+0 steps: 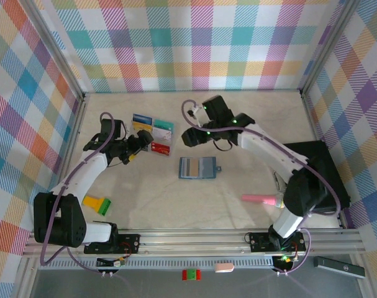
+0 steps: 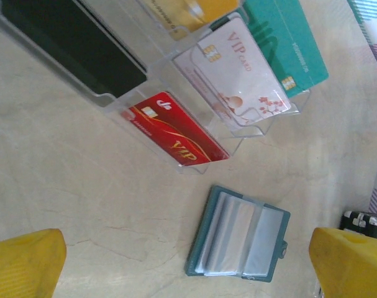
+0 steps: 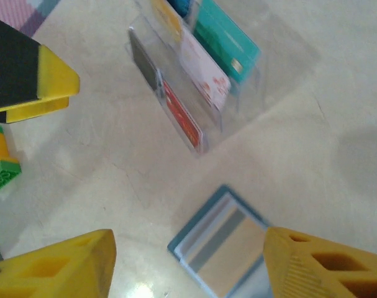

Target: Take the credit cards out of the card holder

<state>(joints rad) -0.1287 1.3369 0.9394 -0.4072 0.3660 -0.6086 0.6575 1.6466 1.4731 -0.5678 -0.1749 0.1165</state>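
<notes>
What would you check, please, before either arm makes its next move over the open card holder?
1. Left hand open and empty: ok.
2. Right hand open, holding nothing: ok.
3. Card holder lying open and flat on the table, apart from both hands: ok.
4. Credit cards standing in the clear rack: ok.
5. Holder's sleeves empty of every card: cannot tell; the pockets look pale, but their contents are unclear.
</notes>
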